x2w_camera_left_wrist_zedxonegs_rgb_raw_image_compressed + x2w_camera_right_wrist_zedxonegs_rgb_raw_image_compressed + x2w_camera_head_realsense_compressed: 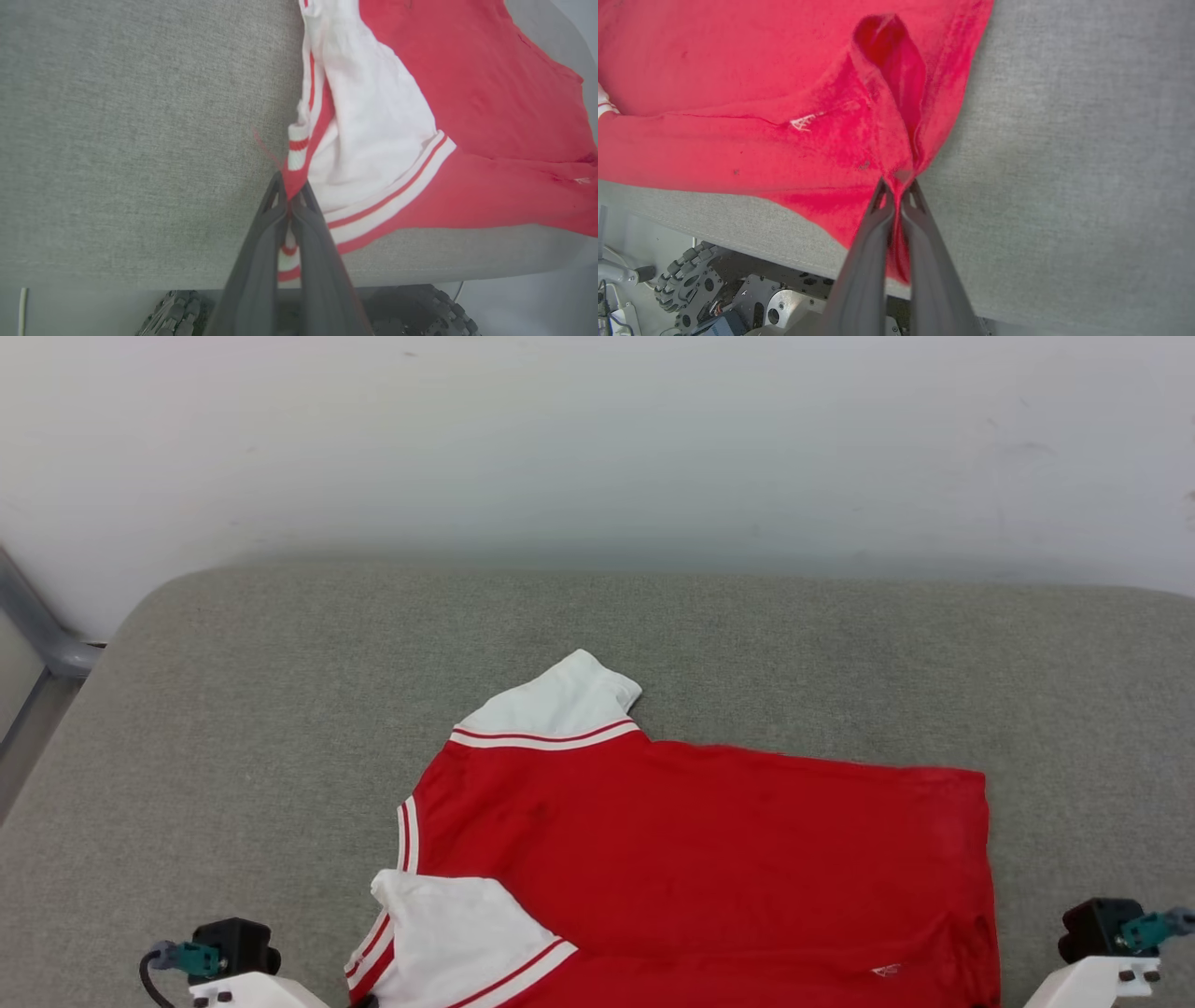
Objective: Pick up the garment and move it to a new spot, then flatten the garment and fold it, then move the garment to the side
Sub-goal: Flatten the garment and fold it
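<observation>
Red T-shirt with white sleeves [709, 859], near edge of grey fabric surface [280, 709]; dark-fingered left gripper [290, 193] and right gripper [898, 186] clamp sleeve trim, hem. Flattening step likely: open both grippers.

We see the garment [709, 859] as soft matt knit cloth, the grey cushion [280, 709] as coarse woven fabric.

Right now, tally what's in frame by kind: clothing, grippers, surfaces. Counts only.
shirt: 1
grippers: 2 (left gripper, right gripper, each shut on the shirt's edge)
gray cushion: 1
Total: 4
</observation>
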{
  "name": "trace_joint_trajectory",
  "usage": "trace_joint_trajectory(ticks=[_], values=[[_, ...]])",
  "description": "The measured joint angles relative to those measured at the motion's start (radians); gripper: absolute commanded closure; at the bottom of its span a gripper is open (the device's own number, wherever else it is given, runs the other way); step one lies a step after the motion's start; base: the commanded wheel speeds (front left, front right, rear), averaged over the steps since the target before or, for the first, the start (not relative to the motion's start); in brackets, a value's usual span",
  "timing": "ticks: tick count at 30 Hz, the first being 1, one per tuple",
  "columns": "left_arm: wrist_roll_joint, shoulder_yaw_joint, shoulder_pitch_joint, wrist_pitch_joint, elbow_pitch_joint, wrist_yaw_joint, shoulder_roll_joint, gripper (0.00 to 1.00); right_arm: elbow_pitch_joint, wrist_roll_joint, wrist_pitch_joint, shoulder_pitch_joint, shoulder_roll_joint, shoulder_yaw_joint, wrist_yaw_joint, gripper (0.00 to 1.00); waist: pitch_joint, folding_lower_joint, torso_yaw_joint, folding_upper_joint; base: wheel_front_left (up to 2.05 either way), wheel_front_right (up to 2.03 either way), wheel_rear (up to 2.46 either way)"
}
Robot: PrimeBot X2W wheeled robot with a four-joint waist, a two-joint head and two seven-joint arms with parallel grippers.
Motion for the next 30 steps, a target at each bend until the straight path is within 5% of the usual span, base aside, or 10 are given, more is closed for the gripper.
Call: trace_joint_trajectory(ticks=[5,7,9,10,11,23,30], values=[[-0.012,-0.018,-0.004,-0.005,0.055,-0.015,-0.037,1.00,0.056,-0.013,-0.040,0.026,0.022,0.009,0.000,0.95,0.001,0.0000,0.000,0.0000,0.00,0.00,0.00],[-0.010,-0.020,-0.015,-0.017,0.082,-0.024,-0.050,1.00,0.080,-0.015,-0.074,0.026,0.029,0.013,0.000,0.00,0.002,0.0000,0.000,0.0000,0.00,0.00,0.00],[-0.007,-0.029,-0.032,-0.014,0.105,-0.036,-0.058,0.62,0.098,-0.014,-0.113,0.026,0.032,0.019,0.000,0.00,0.001,0.0000,0.000,0.0000,0.00,0.00,0.00],[-0.003,-0.028,-0.037,-0.025,0.116,-0.040,-0.065,0.15,0.100,-0.015,-0.143,0.026,0.033,0.021,0.000,0.00,0.000,0.0000,0.000,0.0000,0.00,0.00,0.00],[0.002,-0.028,-0.044,-0.034,0.126,-0.044,-0.069,0.00,0.102,-0.014,-0.173,0.025,0.034,0.021,0.000,0.00,-0.001,0.0000,0.001,0.0000,0.00,0.00,0.00],[0.080,0.007,-0.112,-0.200,0.122,-0.083,-0.076,0.00,0.063,-0.034,-0.617,-0.022,0.057,0.011,0.000,0.00,-0.004,0.0000,-0.016,0.0000,0.00,0.00,0.00],[0.161,0.049,-0.153,-0.384,0.079,-0.088,-0.097,0.00,0.034,-0.099,-0.717,-0.053,0.044,0.005,0.000,0.00,0.008,0.0001,-0.037,0.0000,0.00,0.00,0.00]])
